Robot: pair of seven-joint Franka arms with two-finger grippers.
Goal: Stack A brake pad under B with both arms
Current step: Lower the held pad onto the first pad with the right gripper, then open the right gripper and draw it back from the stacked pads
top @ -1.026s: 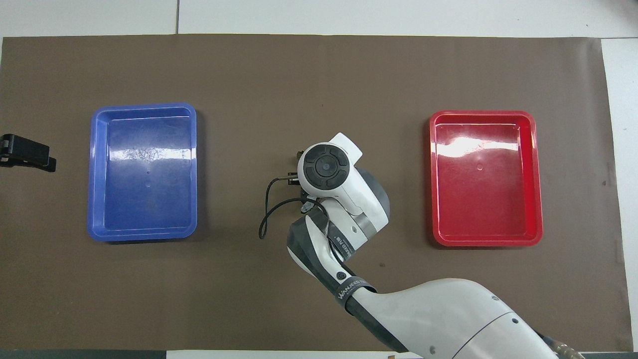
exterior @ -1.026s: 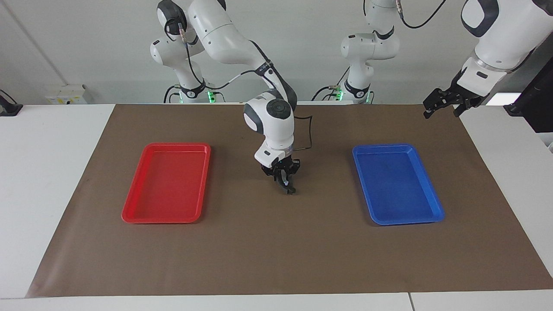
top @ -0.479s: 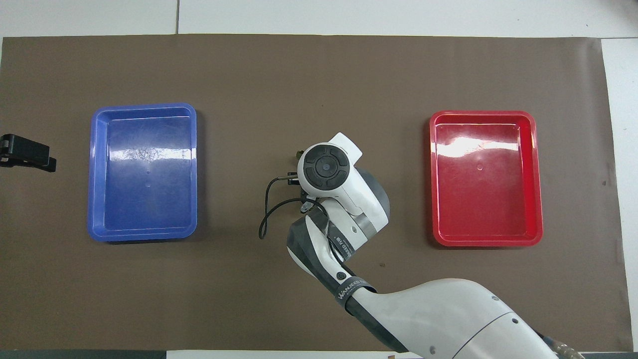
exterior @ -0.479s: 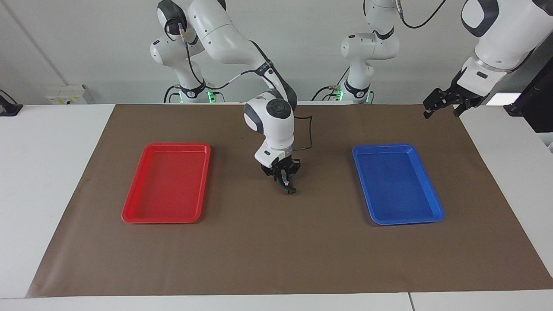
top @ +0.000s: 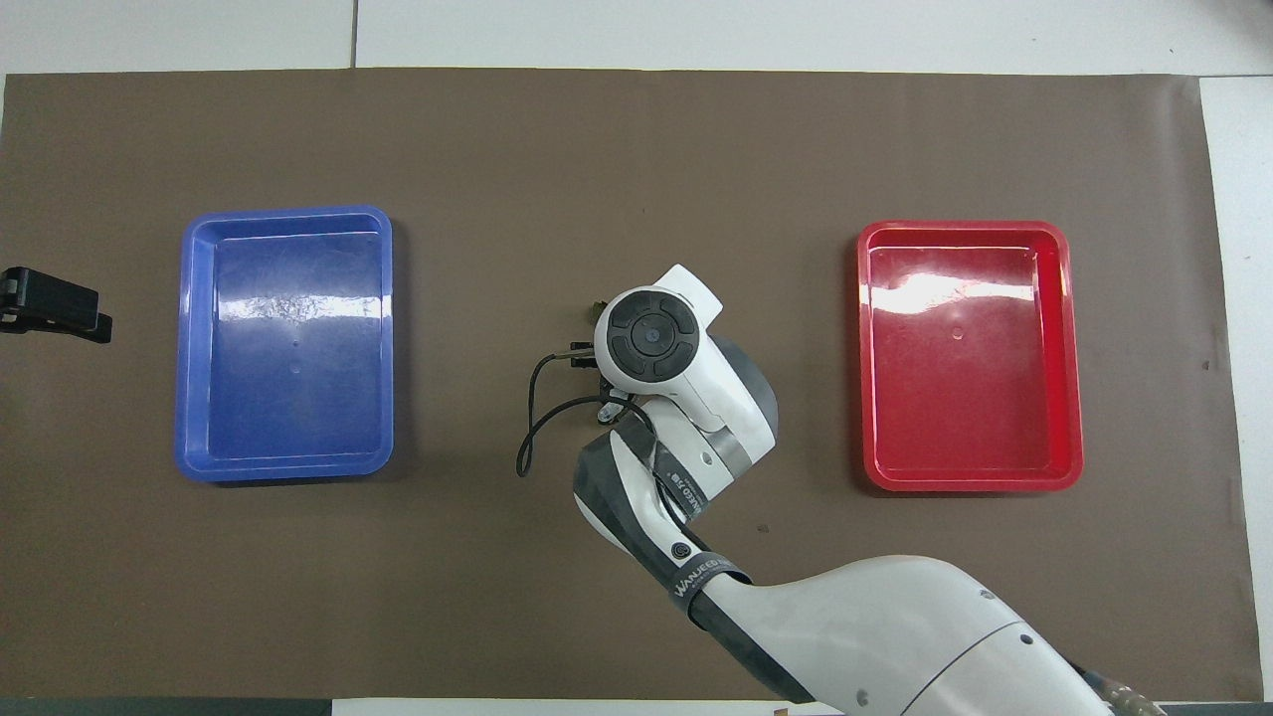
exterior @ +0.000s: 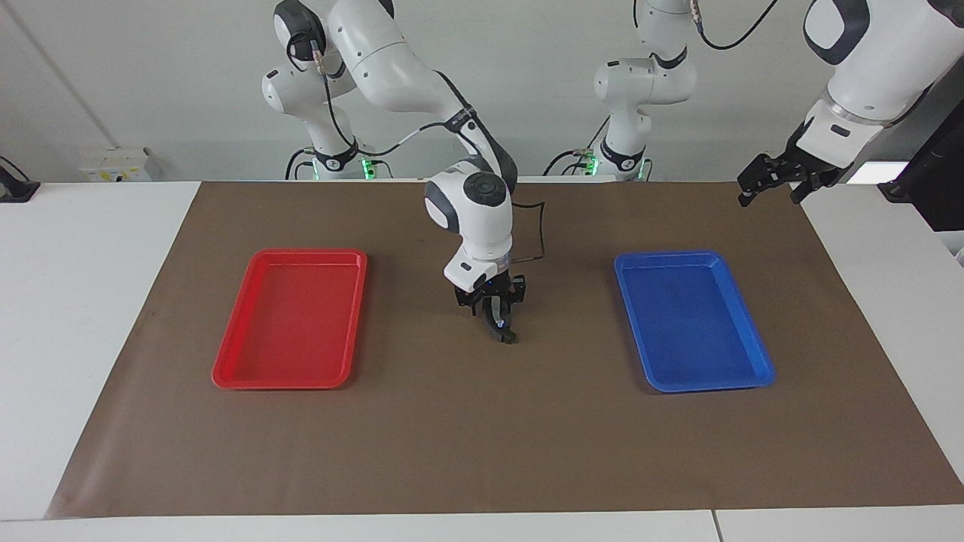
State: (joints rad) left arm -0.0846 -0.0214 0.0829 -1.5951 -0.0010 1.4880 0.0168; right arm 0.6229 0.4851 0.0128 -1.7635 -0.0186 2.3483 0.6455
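Observation:
My right gripper [exterior: 497, 322] points down, low over the middle of the brown mat [exterior: 482, 436], between the two trays. A small dark piece [exterior: 507, 337] shows at its tip, at the mat. I cannot tell whether it is the A brake pad or part of B, or whether it is held. In the overhead view the right wrist [top: 651, 335] covers that spot. No other brake part shows in either view. My left gripper [exterior: 771, 184] is open and empty, raised over the middle of the mat's edge at the left arm's end, and waits; it also shows in the overhead view [top: 52, 306].
An empty red tray [exterior: 290, 380] lies toward the right arm's end of the mat. An empty blue tray [exterior: 697, 384] lies toward the left arm's end. A black cable [top: 527, 428] loops off the right wrist.
The right hand has risen very slightly over the same spot. The dark piece stays at its tip. The left arm has not moved.

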